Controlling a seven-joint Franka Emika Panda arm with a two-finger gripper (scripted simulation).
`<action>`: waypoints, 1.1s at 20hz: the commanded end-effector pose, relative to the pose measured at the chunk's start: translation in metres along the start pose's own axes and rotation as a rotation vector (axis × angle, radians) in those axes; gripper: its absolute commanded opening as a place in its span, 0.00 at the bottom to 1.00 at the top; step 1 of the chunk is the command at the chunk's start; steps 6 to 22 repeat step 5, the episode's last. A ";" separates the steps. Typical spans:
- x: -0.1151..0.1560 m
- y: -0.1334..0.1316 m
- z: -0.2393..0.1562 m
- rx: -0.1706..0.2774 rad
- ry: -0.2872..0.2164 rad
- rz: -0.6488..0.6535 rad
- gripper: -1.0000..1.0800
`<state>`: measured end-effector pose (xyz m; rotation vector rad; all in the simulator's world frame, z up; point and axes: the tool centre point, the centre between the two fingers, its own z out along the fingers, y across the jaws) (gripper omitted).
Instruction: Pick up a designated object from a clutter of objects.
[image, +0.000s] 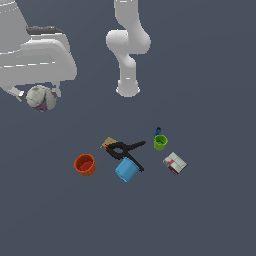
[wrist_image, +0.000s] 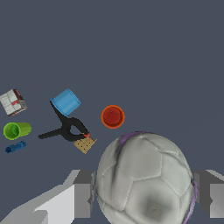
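Observation:
The off-white ball with faint seams and a purple patch is held between my gripper's fingers, raised well above the floor at the exterior view's upper left. In the wrist view the ball fills the space between the two grey fingers, and my gripper is shut on it. The clutter lies far from the ball: an orange cup, a blue cup, a green cup, a black clamp and a red-and-white box.
A small tan bit lies by the clamp and a small blue bit behind the green cup. The arm's white base stands at the back centre. The dark grey floor surrounds the group.

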<state>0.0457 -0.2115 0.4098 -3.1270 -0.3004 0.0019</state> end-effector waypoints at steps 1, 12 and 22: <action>0.001 0.002 -0.004 -0.001 0.001 0.000 0.00; 0.002 0.003 -0.005 -0.001 0.001 0.000 0.00; 0.002 0.003 -0.005 -0.001 0.001 0.000 0.00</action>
